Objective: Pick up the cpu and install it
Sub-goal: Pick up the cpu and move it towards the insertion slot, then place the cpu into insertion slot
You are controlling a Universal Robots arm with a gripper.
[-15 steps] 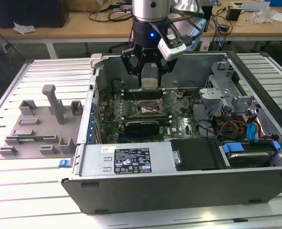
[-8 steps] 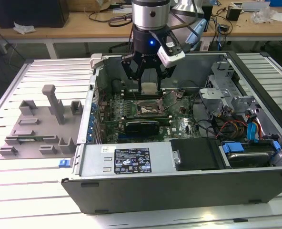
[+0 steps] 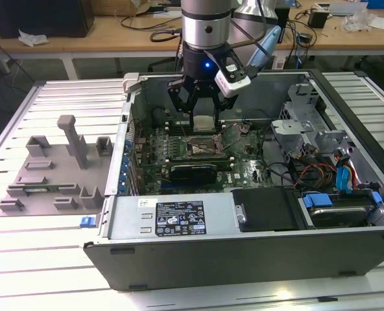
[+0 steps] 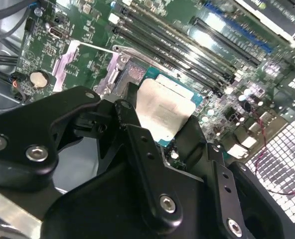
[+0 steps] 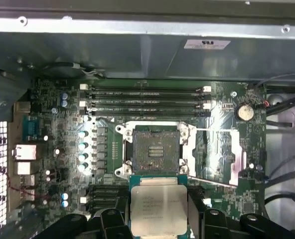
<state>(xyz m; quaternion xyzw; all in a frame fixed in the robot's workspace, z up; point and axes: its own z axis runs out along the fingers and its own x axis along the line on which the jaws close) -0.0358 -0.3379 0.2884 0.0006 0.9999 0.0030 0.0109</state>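
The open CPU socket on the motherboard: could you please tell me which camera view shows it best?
The first wrist view: the socket faces the camera squarely, uncovered. In the second wrist view the cpu, held in the gripper, hides most of it. The exterior view shows it slanted, beneath the gripper.

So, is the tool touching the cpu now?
Touching. In the first wrist view the tool has its fingers tight against two opposite edges of the cpu, with no gap visible. The socket is bare.
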